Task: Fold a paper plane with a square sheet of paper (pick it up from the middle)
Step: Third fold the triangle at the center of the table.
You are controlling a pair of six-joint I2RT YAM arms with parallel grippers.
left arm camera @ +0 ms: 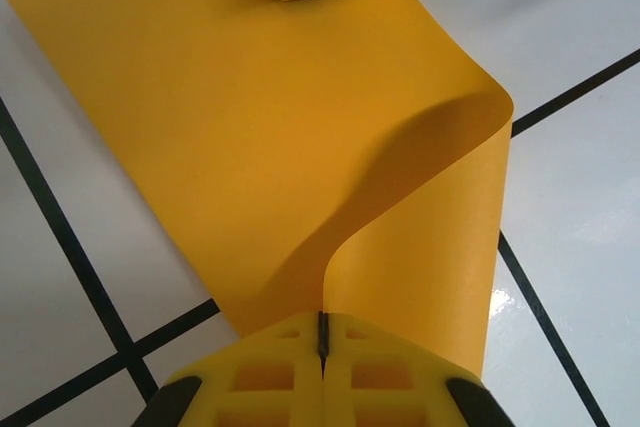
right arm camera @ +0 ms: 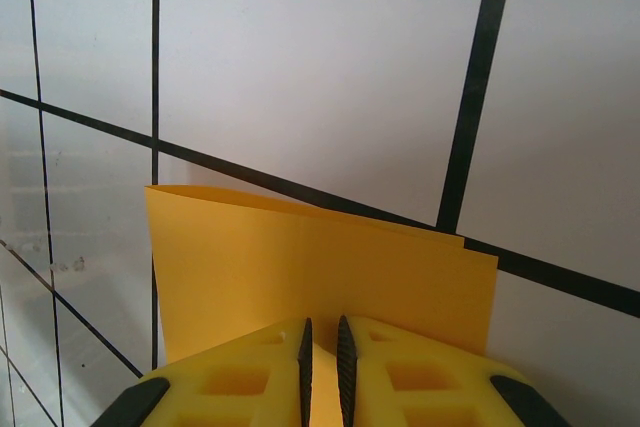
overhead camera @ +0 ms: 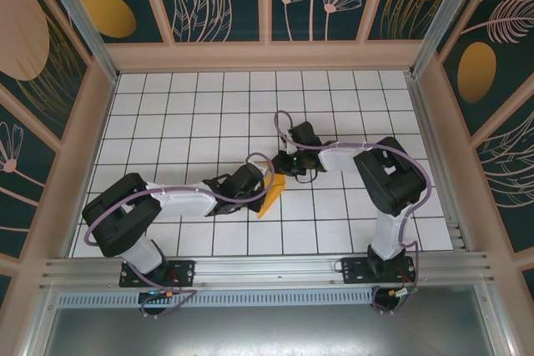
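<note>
- Top external: thin orange-yellow square sheet of paper [overhead camera: 271,198] is hanging over the white table [overhead camera: 209,106].
- Left gripper [left arm camera: 322,332] is pinching its edge; right gripper [right arm camera: 322,347] is slightly open at it.
- It is curling, looking light and floppy; gentle edge grips seem best.

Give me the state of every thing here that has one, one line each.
square sheet of paper: bent over in a loose curl, not flat, held at one edge.
left claw: shut on the paper's edge.
right claw: slightly open at the paper, which stands doubled over above its fingers.
</note>
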